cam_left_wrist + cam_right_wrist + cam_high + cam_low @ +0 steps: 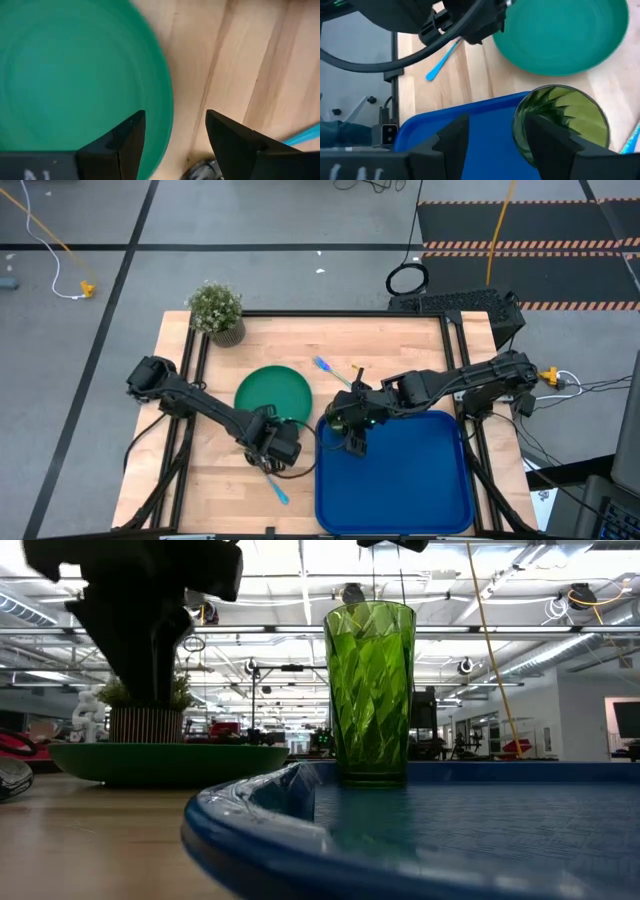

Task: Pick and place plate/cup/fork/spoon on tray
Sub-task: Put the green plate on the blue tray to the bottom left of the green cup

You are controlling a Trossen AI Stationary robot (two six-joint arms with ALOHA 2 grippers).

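Note:
The dark-green plate (270, 392) lies flat on the wooden table, left of the blue tray (400, 480). My left gripper (175, 115) is open at the plate's near right rim (167, 100), one finger over the plate and one over the bare table. The yellow-green cup (370, 690) stands upright on the tray's far left corner. My right gripper (495, 120) is open just above it, and the cup (565, 120) shows beside one finger. A light-blue utensil (279, 492) lies near the table's front edge, its head hidden under my left gripper (275, 445). Another light-blue utensil (325, 368) lies beyond the tray.
A potted plant (217, 310) stands at the table's far left corner, behind the plate. The tray's raised rim (260, 830) runs close to the plate. Most of the tray's floor (485, 115) right of the cup is bare.

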